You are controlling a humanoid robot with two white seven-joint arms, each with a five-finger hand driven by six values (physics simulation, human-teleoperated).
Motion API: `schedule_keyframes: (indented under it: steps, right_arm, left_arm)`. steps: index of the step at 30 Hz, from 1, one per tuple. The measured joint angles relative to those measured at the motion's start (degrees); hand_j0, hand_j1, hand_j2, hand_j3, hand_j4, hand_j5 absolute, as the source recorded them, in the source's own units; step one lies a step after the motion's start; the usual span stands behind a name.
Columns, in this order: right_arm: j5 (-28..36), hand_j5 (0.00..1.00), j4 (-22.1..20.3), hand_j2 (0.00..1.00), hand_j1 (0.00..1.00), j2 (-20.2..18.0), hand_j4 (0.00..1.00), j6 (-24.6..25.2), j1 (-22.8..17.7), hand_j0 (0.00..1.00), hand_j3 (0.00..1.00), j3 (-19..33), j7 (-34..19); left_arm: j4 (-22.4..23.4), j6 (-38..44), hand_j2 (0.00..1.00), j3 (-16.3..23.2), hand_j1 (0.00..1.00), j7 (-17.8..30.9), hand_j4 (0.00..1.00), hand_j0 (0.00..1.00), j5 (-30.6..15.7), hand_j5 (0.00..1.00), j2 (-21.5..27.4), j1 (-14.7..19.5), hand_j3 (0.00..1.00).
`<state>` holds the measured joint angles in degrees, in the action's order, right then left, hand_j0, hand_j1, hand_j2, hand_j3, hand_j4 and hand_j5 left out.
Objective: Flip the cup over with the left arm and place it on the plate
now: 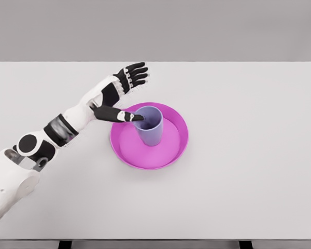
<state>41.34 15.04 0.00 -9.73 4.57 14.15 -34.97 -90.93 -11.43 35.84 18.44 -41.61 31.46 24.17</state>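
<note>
A lavender cup (150, 127) stands upright, mouth up, on the magenta plate (171, 150) in the middle of the white table. My left hand (128, 93) is just left of and behind the cup, with its fingers (135, 72) spread and pointing away from it. The thumb (125, 116) reaches toward the cup's rim and seems to touch or overlap it. The hand holds nothing. The left arm runs in from the lower left corner.
The white table (249, 197) reaches to the frame edges on the left and right, with its far edge near the top. Only the plate and cup lie on it. The right arm does not show.
</note>
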Motion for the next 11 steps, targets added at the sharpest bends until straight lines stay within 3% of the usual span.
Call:
schedule_keyframes:
  steps: [5, 8, 11]
  right_arm:
    - [0.00, 1.00, 0.00, 1.00, 1.00, 0.00, 1.00, 0.00, 0.00, 1.00, 1.00, 0.00, 0.00]
    - [0.00, 1.00, 0.00, 1.00, 1.00, 0.00, 1.00, 0.00, 0.00, 1.00, 1.00, 0.00, 0.00]
    - [0.00, 1.00, 0.00, 1.00, 1.00, 0.00, 1.00, 0.00, 0.00, 1.00, 1.00, 0.00, 0.00]
  left_arm:
    - [-4.00, -0.40, 1.00, -0.92, 1.00, 12.58, 1.00, 1.00, -3.22, 1.00, 13.99, 2.29, 1.00]
    - [-4.29, -0.44, 1.00, -1.94, 1.00, 15.10, 1.00, 1.00, -5.85, 1.00, 21.02, 2.02, 1.00]
    - [-4.04, -0.44, 1.00, -2.46, 1.00, 16.02, 1.00, 1.00, -6.82, 1.00, 24.27, 2.11, 1.00]
